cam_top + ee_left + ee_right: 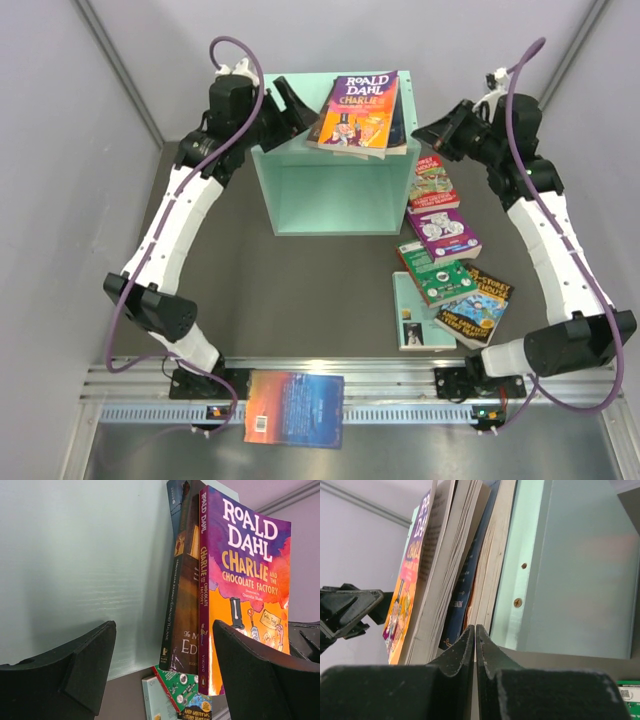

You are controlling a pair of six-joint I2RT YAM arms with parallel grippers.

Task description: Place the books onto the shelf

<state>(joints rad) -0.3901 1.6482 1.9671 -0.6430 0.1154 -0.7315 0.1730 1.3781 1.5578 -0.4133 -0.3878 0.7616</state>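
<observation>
The left gripper (293, 103) stood wide open beside the stack of books (355, 112) on top of the shelf (330, 195); the right gripper (424, 131), fully closed, sat at the stack's opposite edge; any sideways push risked sliding the stack off.

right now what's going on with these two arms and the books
A stack of books, Charlie and the Chocolate Factory uppermost, lies on top of the mint shelf. The left arm has its jaws open at the stack's left; the right arm has its jaws shut, empty, at its right. More books lie beside the shelf.
</observation>
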